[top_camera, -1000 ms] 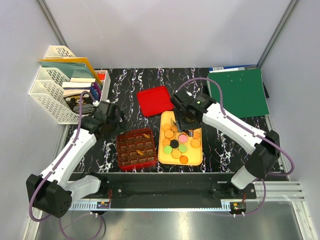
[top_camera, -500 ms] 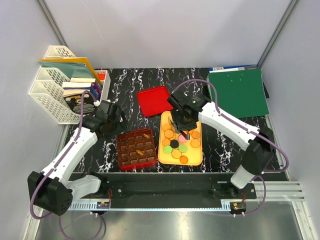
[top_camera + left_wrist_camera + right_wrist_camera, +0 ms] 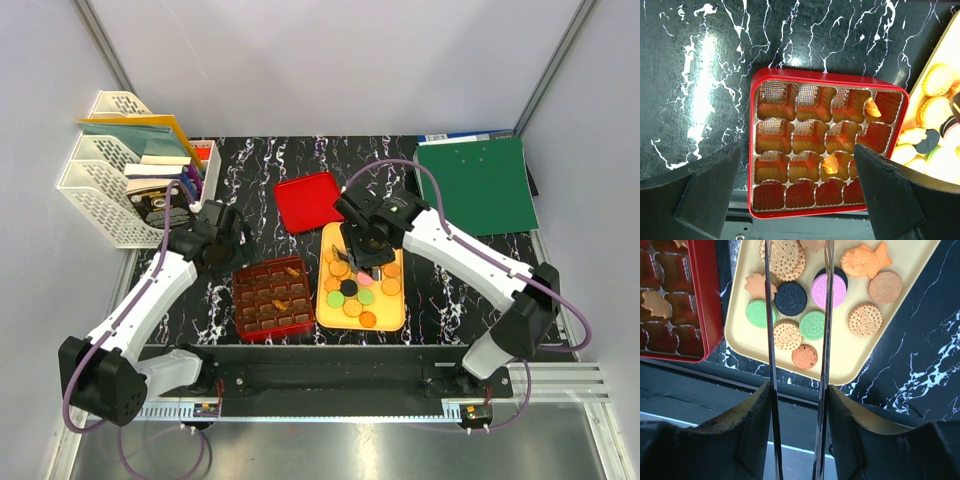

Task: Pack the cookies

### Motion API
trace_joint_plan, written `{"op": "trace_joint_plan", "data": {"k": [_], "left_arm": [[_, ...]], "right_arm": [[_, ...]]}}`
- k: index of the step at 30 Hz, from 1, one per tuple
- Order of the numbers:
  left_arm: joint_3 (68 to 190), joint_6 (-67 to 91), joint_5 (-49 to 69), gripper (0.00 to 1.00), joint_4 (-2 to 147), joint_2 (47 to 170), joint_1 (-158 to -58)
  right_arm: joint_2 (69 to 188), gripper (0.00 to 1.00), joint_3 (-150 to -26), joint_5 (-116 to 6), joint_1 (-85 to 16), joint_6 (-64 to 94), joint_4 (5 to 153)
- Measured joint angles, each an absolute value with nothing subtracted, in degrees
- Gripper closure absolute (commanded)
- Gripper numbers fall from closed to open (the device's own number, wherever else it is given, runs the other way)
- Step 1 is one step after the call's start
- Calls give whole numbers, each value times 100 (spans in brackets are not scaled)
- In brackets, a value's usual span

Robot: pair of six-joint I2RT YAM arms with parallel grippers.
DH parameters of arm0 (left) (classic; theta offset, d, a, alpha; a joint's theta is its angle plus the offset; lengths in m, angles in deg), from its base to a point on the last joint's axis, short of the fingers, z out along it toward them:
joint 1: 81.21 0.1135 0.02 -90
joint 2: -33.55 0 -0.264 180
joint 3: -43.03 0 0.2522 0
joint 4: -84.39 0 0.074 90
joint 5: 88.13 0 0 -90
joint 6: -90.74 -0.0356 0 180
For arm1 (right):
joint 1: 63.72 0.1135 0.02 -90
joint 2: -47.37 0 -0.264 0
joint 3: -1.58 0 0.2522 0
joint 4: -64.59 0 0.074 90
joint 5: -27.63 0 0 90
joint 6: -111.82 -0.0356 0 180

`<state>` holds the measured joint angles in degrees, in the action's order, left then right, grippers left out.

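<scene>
Marble table (image 3: 250, 170), right gripper (image 3: 367, 260) above cookies (image 3: 350, 292)

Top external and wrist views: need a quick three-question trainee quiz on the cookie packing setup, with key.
1. True or false: the red grid box is empty.
2. How many green cookies lie on the yellow tray?
3. The red lid is: A) on the grid box; B) on the table, beyond the tray; C) under the tray.
Key: 1 false, two orange cookies sit in its cells; 2 two; 3 B.
</scene>
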<state>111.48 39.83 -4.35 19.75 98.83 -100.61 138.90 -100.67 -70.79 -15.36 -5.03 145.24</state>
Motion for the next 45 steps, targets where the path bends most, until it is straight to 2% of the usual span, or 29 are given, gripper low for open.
{"op": "trace_joint_plan", "data": {"k": [10, 19, 35, 45], "left_arm": [[11148, 3979, -365, 1, 2065, 9955, -10061], [11148, 3979, -325, 1, 2078, 9957, -10061], [11148, 3976, -323, 1, 2080, 9957, -10061], [11148, 3976, -323, 1, 2080, 9957, -10059]], "right_arm": [[13758, 50, -9632, -7029, -1501, -542, 14599], [14104, 53, -9616, -7029, -1501, -540, 14446], [14265, 52, -9501, -6974, -1499, -522, 14349], [14287, 59, -9048, -6981, -1499, -522, 14421]]}}
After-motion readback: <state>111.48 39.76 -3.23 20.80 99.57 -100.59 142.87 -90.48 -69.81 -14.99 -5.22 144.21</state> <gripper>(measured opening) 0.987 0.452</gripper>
